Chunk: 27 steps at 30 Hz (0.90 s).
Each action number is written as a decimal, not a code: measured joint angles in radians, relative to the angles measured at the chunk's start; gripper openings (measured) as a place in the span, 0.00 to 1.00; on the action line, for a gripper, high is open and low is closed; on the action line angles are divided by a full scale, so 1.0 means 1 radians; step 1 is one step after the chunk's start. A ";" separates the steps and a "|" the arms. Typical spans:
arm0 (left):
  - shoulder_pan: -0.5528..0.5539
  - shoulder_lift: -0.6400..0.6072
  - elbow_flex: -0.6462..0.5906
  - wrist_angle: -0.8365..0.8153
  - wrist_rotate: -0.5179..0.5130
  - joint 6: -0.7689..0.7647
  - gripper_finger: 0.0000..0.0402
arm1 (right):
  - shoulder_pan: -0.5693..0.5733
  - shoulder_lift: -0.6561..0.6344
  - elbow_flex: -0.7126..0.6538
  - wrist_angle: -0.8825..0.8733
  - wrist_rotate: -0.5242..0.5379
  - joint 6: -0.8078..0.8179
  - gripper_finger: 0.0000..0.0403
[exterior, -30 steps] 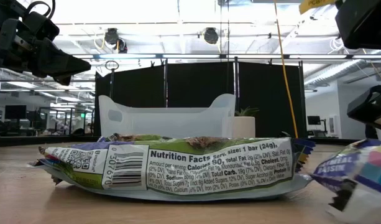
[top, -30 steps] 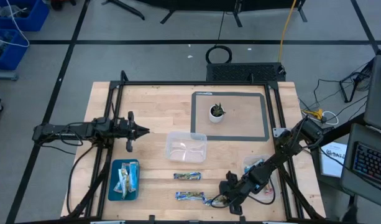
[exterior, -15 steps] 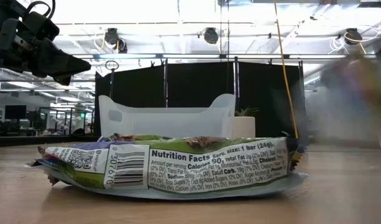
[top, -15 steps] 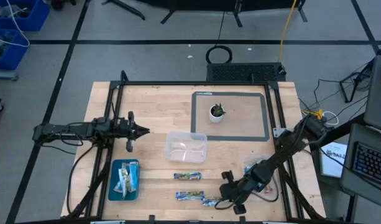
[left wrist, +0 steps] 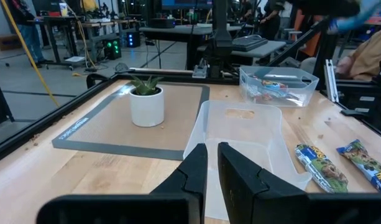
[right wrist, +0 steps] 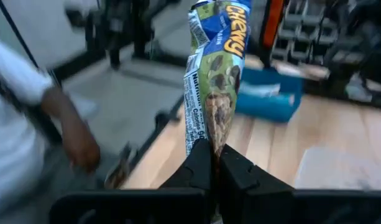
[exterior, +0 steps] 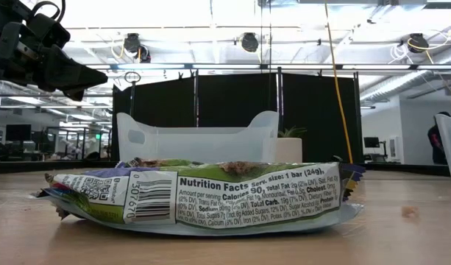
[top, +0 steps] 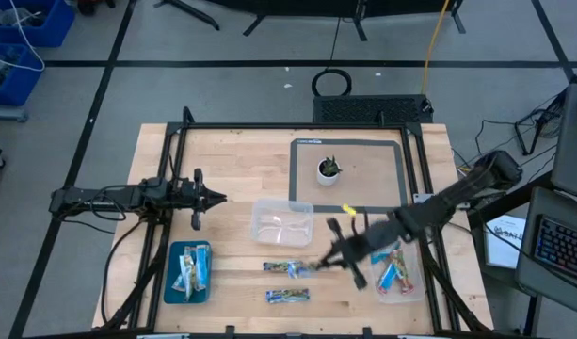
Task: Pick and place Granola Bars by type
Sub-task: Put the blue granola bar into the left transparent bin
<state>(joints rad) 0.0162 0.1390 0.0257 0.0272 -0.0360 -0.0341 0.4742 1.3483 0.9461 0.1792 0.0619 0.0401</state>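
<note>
**A:** Since a second ago your right gripper has lifted off the near table edge and swung inward, and the bar it was reaching for has come up with it.

**B:** So where do I stand, left to right?

**A:** On the left, the blue tray already holds a few bars. Your left gripper waits above it toward the far side, jaws nearly pressed together on nothing. Mid-table, the clear tub looks empty, and two granola bars lie loose near the front edge, so those remain to sort. Your right jaws are pinching a blue-and-green chewy bar by one end. On the right, a second tub has several blue bars in it.

**B:** Anything in my way?

**A:** The potted plant sits on the grey mat, well apart from your path. I judge the job roughly half done, with one bar in hand and two left.
</note>
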 joint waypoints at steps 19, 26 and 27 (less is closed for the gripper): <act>0.000 0.000 0.000 0.000 0.000 0.000 0.10 | -0.404 0.299 0.051 -0.020 -0.221 0.129 0.00; 0.000 0.000 0.000 0.000 0.000 0.000 0.10 | -0.429 0.414 0.079 -0.040 -0.218 0.106 0.00; 0.000 0.000 0.000 0.000 -0.001 0.000 0.10 | -0.431 0.422 0.078 -0.041 -0.217 0.105 0.00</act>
<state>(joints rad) 0.0159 0.1390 0.0257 0.0272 -0.0368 -0.0341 0.0433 1.7700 1.0245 0.1387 -0.1552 0.1455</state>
